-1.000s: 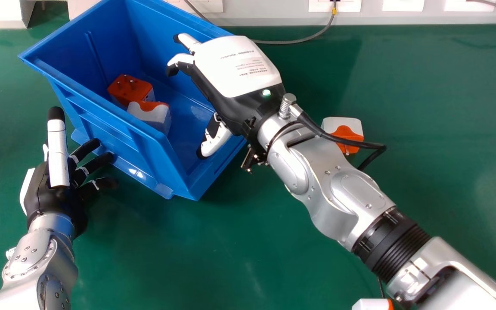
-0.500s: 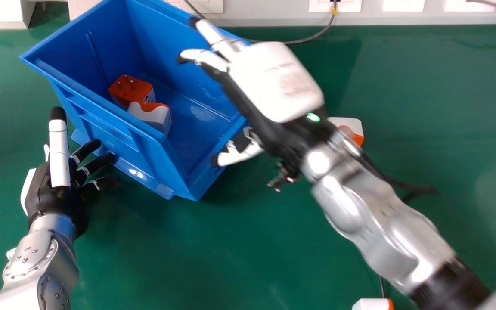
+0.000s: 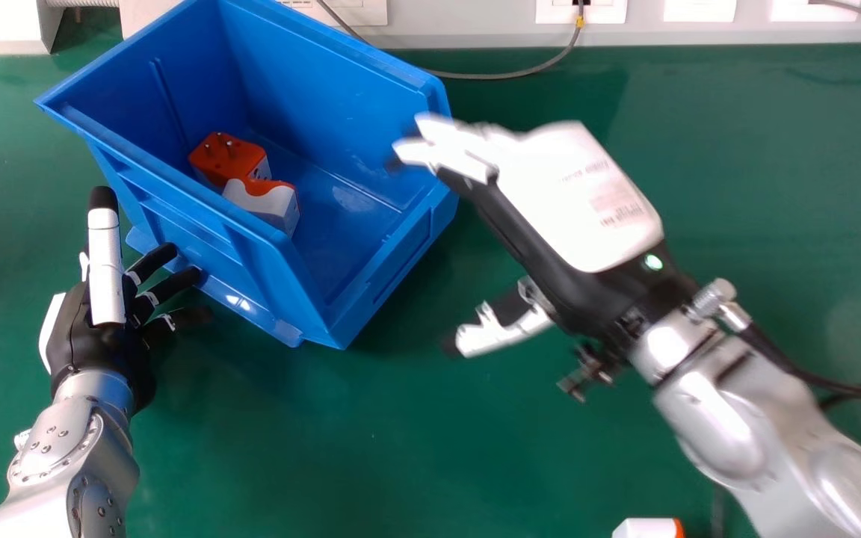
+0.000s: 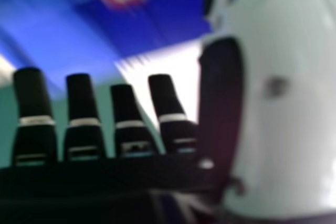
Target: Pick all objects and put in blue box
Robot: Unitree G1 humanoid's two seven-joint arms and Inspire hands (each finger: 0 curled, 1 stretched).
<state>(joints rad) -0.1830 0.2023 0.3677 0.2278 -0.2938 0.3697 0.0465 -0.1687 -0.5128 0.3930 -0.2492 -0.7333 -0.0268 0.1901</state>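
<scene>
The blue box (image 3: 400, 246) stands at the upper left of the head view, with two orange-and-white plug adapters (image 3: 229, 158) lying inside it. My right hand (image 3: 572, 198) is over the table at the box's right side, open and holding nothing. In the right hand view the right hand (image 4: 131, 119) has its fingers straight, with the blue box (image 4: 58, 30) beyond them. My left hand (image 3: 102, 336) rests open by the box's near left side, its fingers close to the wall. Another white-and-orange adapter (image 3: 646, 528) is at the bottom edge.
Green tabletop (image 3: 415, 448) surrounds the box. A grey cable (image 3: 505, 75) curves along the back, below a white panel with sockets (image 3: 460, 26). A pale metal casing (image 3: 4, 26) stands at the far left corner.
My right hand has come out from over the box, moving right and toward the robot. It now covers the spot where an adapter lay on the table. The left hand has hardly moved.
</scene>
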